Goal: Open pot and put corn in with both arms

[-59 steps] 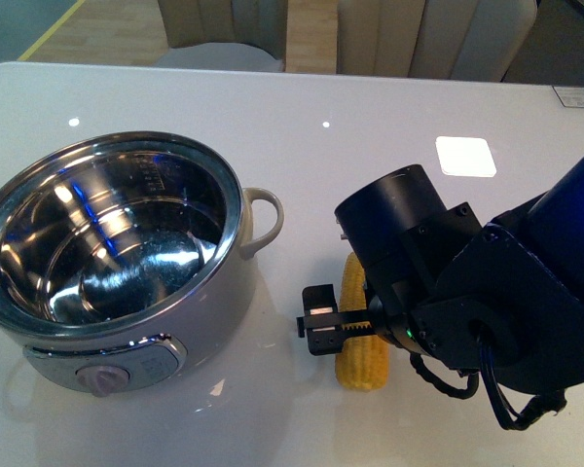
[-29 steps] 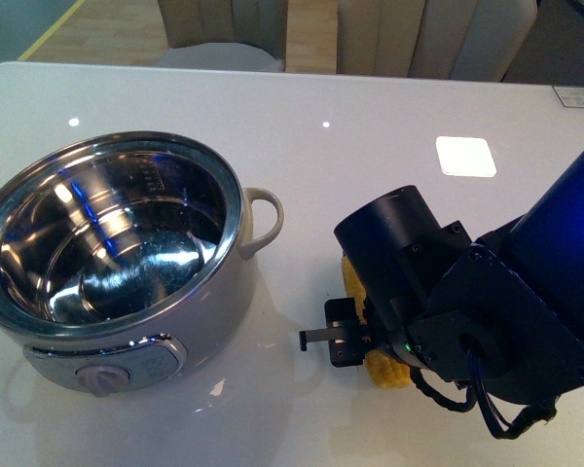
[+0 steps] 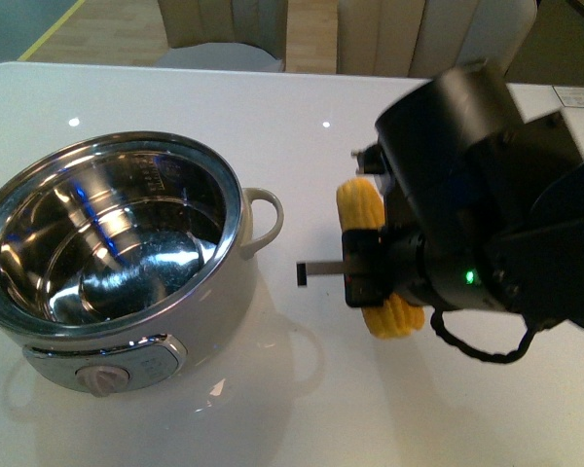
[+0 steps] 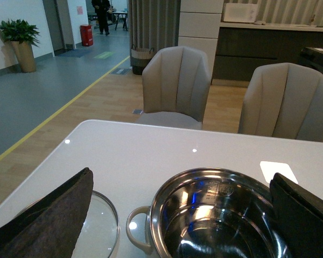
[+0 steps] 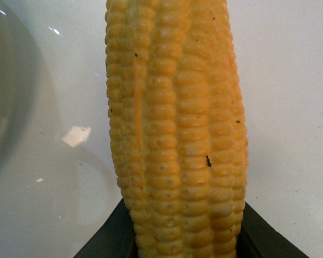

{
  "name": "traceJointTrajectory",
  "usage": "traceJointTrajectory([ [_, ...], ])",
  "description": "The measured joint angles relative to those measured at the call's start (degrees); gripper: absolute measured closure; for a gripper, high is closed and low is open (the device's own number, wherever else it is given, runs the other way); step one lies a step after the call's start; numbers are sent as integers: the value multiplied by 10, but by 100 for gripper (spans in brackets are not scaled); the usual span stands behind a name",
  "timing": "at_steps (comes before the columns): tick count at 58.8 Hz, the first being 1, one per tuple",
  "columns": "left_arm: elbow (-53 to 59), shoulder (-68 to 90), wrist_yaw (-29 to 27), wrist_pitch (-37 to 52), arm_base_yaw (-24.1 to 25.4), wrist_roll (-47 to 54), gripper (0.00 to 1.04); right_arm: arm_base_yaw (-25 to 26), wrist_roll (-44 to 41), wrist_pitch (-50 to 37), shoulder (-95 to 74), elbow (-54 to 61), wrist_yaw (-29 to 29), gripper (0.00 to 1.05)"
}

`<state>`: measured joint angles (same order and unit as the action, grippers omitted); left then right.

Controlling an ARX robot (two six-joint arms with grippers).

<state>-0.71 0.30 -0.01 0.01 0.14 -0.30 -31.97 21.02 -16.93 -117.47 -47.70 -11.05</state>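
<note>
The large round cream-white electric cooking pot (image 3: 117,263) with its shiny steel interior stands uncovered on the glossy white table (image 3: 273,107), its beige dial facing the robot and nothing inside it. Just beside the pot, by 1 of its loop handles, the knobbed glass lid (image 4: 99,226) lies flat on the table. The yellow corn cob (image 3: 362,206) is outside the pot, a little apart from the pot's other loop handle, with its length pointing away from the robot. The black right gripper (image 3: 370,272) is clenched around the cob's middle; the right wrist view shows dark jaws pressed against both sides of the kernels. The cob is lifted clear of the table. The left gripper (image 4: 180,177) is released, its 2 dark padded fingers (image 4: 43,215) spread wide in the air away from the pot, holding nothing. Beyond the pot, 2 beige upholstered chairs (image 4: 175,86) stand at the table's far edge.
</note>
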Motion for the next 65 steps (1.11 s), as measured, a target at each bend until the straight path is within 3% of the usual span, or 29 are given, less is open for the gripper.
traceJointTrajectory([
  [30, 0, 0, 0, 0, 0, 0, 7, -57, 59, 133, 87, -148, 32, 82],
  [65, 0, 0, 0, 0, 0, 0, 7, -130, 132, 245, -71, -401, 38, 82],
])
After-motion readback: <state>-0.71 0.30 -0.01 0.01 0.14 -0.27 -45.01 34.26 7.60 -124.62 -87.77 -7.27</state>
